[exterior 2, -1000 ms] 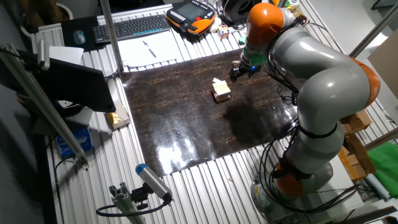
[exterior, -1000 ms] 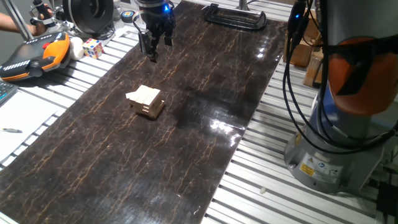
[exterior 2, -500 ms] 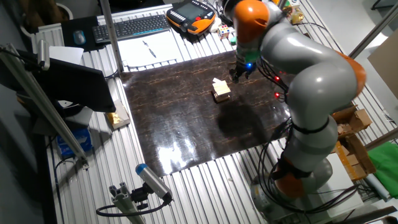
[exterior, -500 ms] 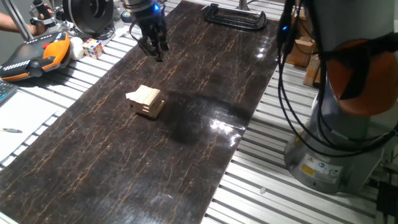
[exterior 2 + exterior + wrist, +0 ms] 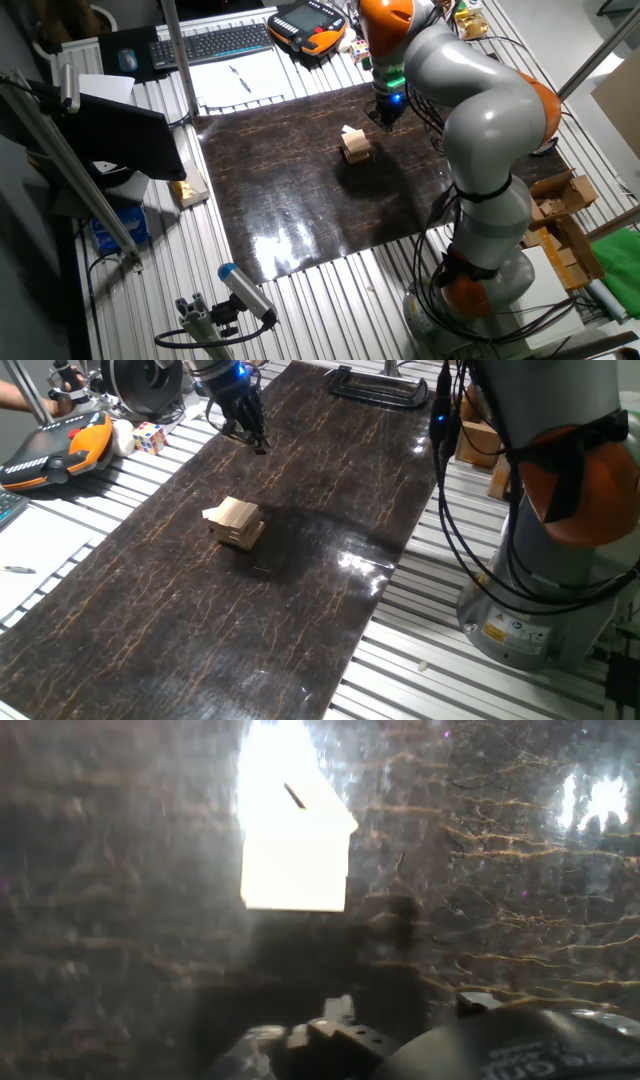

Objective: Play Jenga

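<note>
The Jenga stack (image 5: 234, 523) is a small, low pile of pale tan wooden blocks on the dark marbled mat (image 5: 300, 590). It also shows in the other fixed view (image 5: 354, 146). In the hand view it is an overexposed white shape (image 5: 295, 830) near the top centre. My gripper (image 5: 256, 444) hangs well above the mat's far end, beyond the stack and apart from it, as the other fixed view (image 5: 388, 122) also shows. No block is in it. The fingers are too dark and small to tell whether they are open or shut.
A multicoloured puzzle cube (image 5: 150, 437) and an orange teach pendant (image 5: 60, 450) lie left of the mat. A black clamp (image 5: 380, 385) sits at the mat's far edge. The arm's base (image 5: 540, 610) and cables stand to the right. A keyboard (image 5: 215, 42) and paper (image 5: 240, 78) lie behind the mat.
The gripper has stayed in place over the mat's far end and turned about its axis. The arm's upper links swung with it. The stack has not moved.
</note>
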